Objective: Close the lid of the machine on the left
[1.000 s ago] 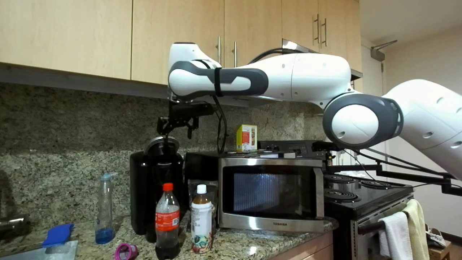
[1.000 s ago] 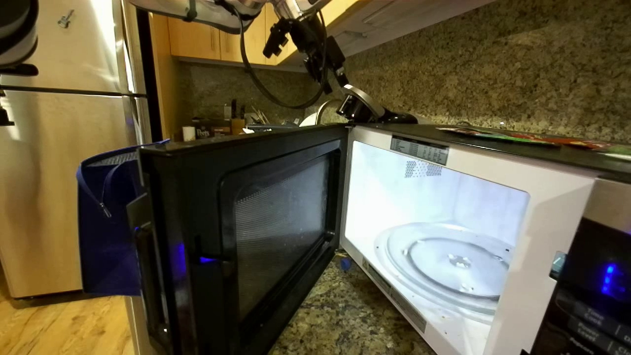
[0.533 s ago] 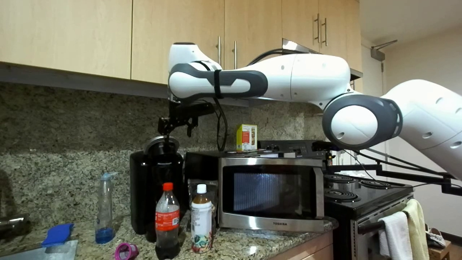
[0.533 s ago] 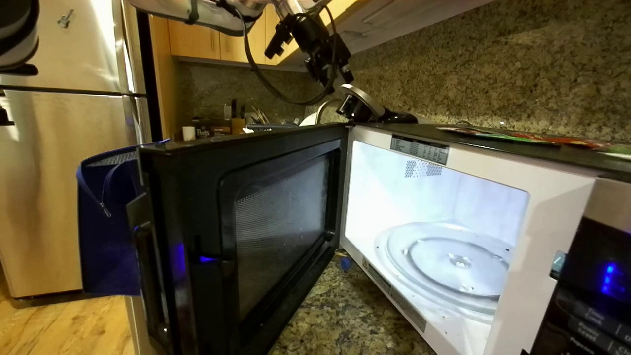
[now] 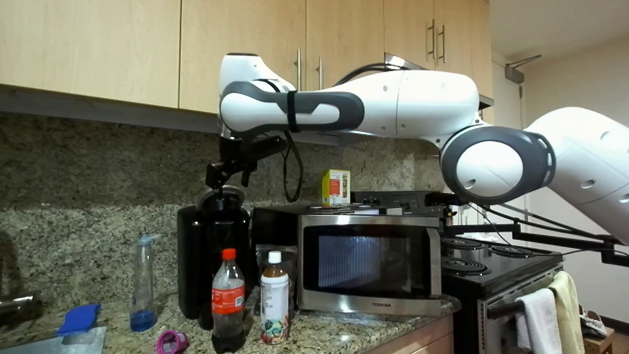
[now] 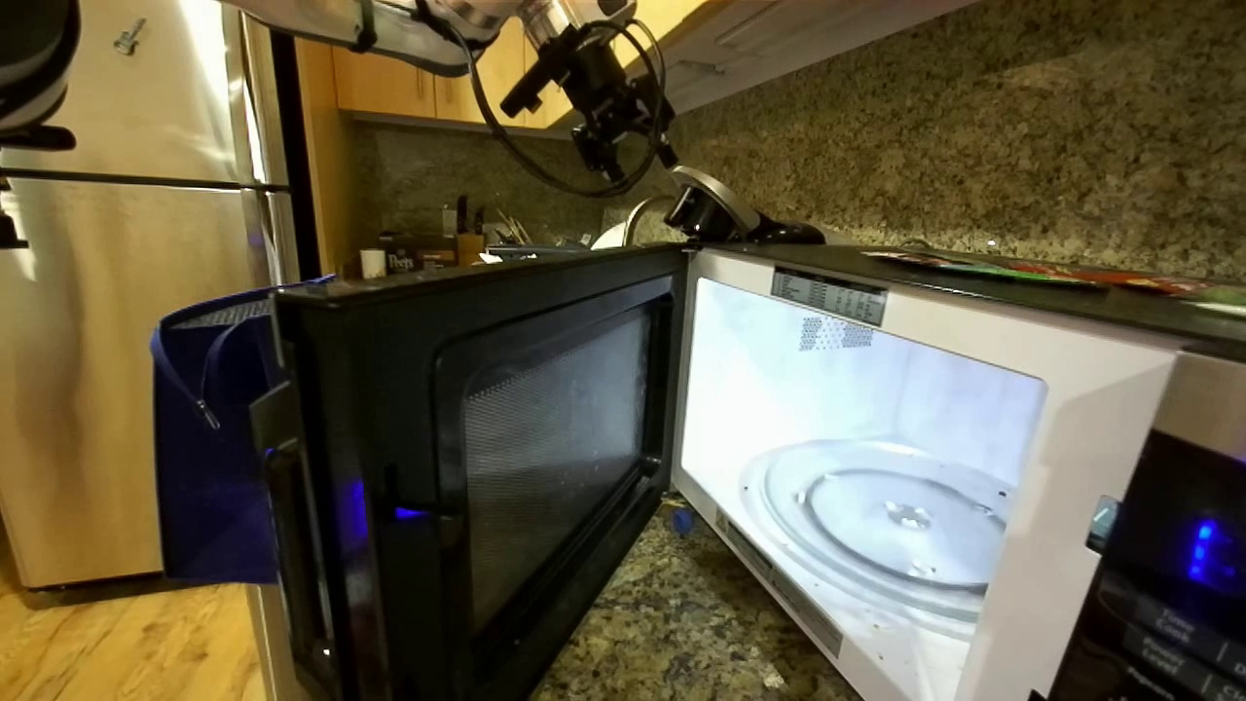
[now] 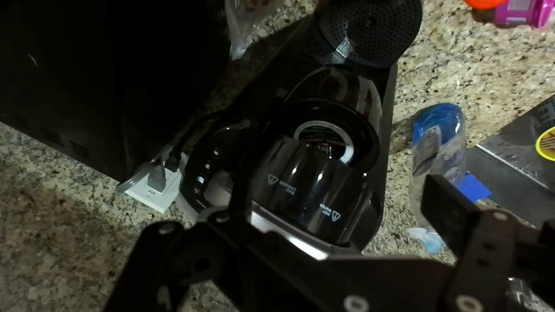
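The machine, a tall black coffee maker [image 5: 194,260], stands left of the microwave. Its lid [image 5: 221,196] is raised, with its shiny rim tilted up; the lid also shows in an exterior view [image 6: 715,200]. In the wrist view the lid [image 7: 303,190], with white warning marks, stands up beside the open pod holder, where a white-ringed pod [image 7: 323,141] sits. My gripper [image 5: 230,182] is just above the lid's top in both exterior views. Its fingers are spread and empty in the wrist view [image 7: 340,190]. I cannot tell whether a finger touches the lid.
The microwave [image 5: 368,305] stands beside the machine; its door [image 6: 389,506] is open. A red-capped bottle [image 5: 228,300] and a white-capped bottle [image 5: 275,307] stand in front. A clear bottle [image 5: 143,295] stands left. Wooden cabinets [image 5: 241,44] hang over the arm.
My gripper has shifted left in both exterior views, away from the microwave side. The lid has not visibly moved.
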